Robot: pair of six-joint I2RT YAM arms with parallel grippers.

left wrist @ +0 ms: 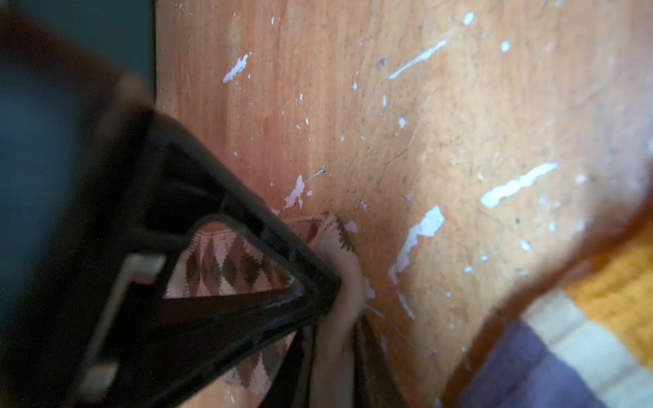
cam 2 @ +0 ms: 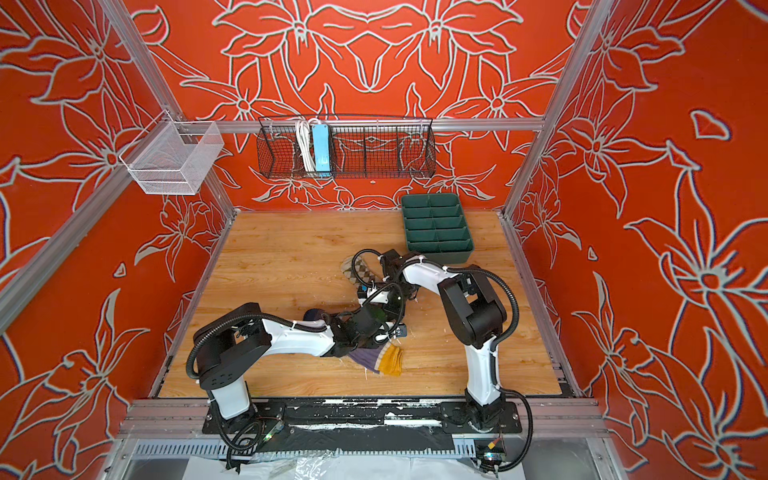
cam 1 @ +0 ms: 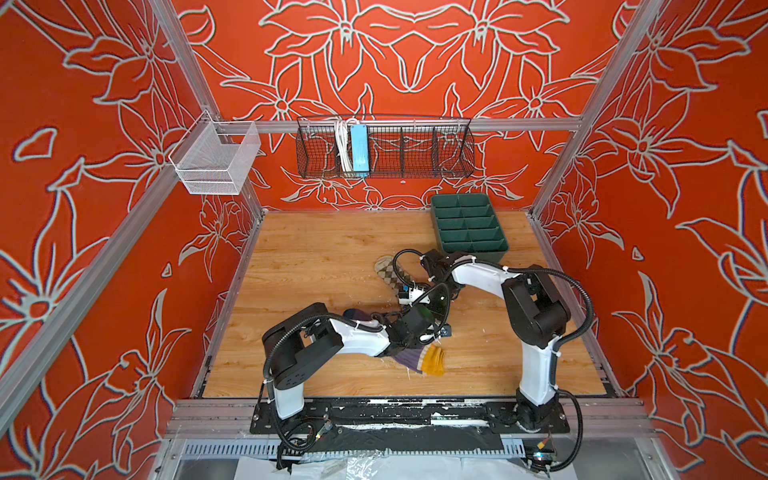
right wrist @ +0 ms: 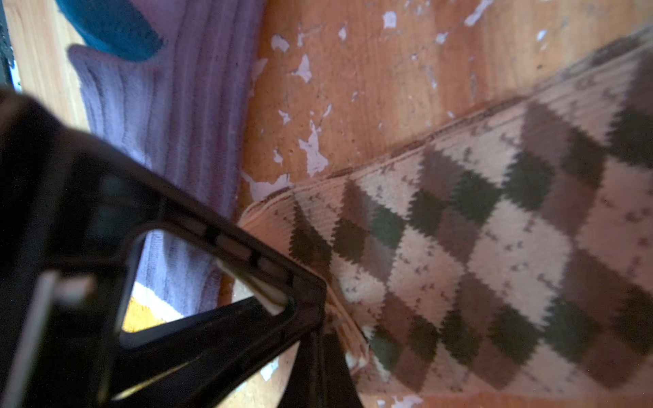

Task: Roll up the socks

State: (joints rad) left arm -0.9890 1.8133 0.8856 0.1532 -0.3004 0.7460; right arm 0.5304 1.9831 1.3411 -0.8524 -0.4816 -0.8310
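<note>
Left wrist view: found left gripper (left wrist: 332,309) pinched onto cuff of argyle sock (left wrist: 226,263), right gripper (right wrist: 323,318) clamped on same cuff mid-table, probably to stretch it for rolling; purple sock (right wrist: 183,116) parked nearer.

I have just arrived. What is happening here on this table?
The robot is working on two socks on the table. Both grippers meet at the argyle sock: the right gripper is shut on its ribbed edge, and the left gripper pinches the same sock's edge. That sock lies flat and is not yet rolled. The purple sock lies close beside it, also unrolled, and neither gripper holds it.
</note>
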